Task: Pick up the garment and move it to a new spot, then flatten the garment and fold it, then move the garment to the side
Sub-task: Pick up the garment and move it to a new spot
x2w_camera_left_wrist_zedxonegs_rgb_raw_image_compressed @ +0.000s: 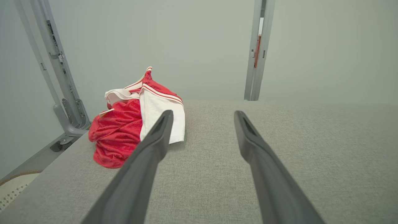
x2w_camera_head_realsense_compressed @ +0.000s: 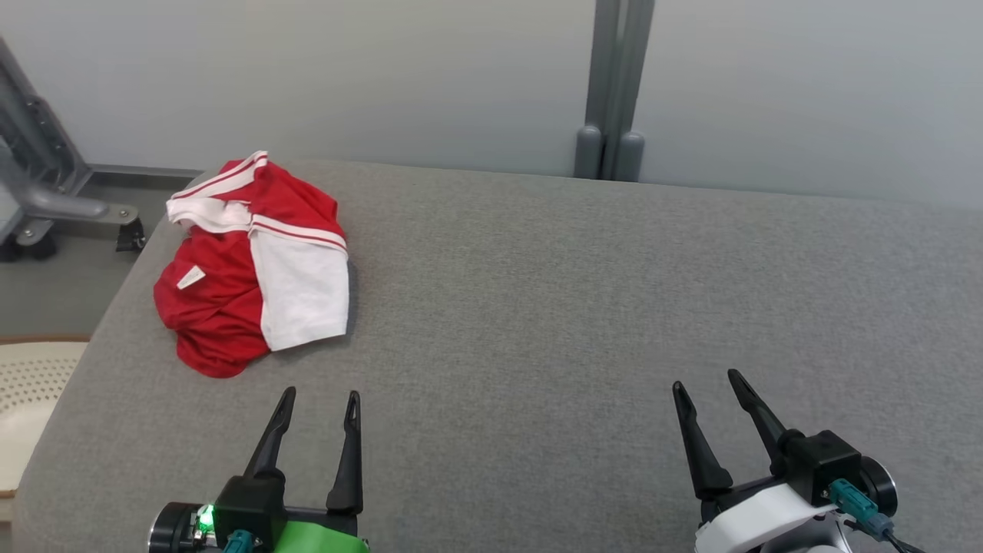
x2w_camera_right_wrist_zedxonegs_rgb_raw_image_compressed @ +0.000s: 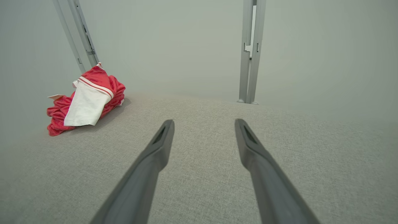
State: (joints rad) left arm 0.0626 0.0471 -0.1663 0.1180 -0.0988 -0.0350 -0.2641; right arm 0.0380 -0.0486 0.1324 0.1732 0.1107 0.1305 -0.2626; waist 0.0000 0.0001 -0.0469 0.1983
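Observation:
The garment (x2w_camera_head_realsense_compressed: 253, 265) lies crumpled in a heap at the far left of the grey padded surface (x2w_camera_head_realsense_compressed: 584, 307). It is red with a white sleeve, white-and-red striped trim and a small white tag. My left gripper (x2w_camera_head_realsense_compressed: 320, 396) hovers open near the front edge, a short way in front of the heap and touching nothing. My right gripper (x2w_camera_head_realsense_compressed: 704, 379) is open at the lower right, far from the cloth. The left wrist view has the garment (x2w_camera_left_wrist_zedxonegs_rgb_raw_image_compressed: 124, 130) ahead left of the open left gripper (x2w_camera_left_wrist_zedxonegs_rgb_raw_image_compressed: 203, 115). From the right wrist, the garment (x2w_camera_right_wrist_zedxonegs_rgb_raw_image_compressed: 85, 102) sits far left of the right gripper (x2w_camera_right_wrist_zedxonegs_rgb_raw_image_compressed: 203, 123).
A grey wall with a vertical post (x2w_camera_head_realsense_compressed: 614, 92) stands behind the surface. A metal frame on castors (x2w_camera_head_realsense_compressed: 46, 192) is at the far left on the floor. A pale perforated object (x2w_camera_head_realsense_compressed: 31, 392) sits beside the surface's left edge.

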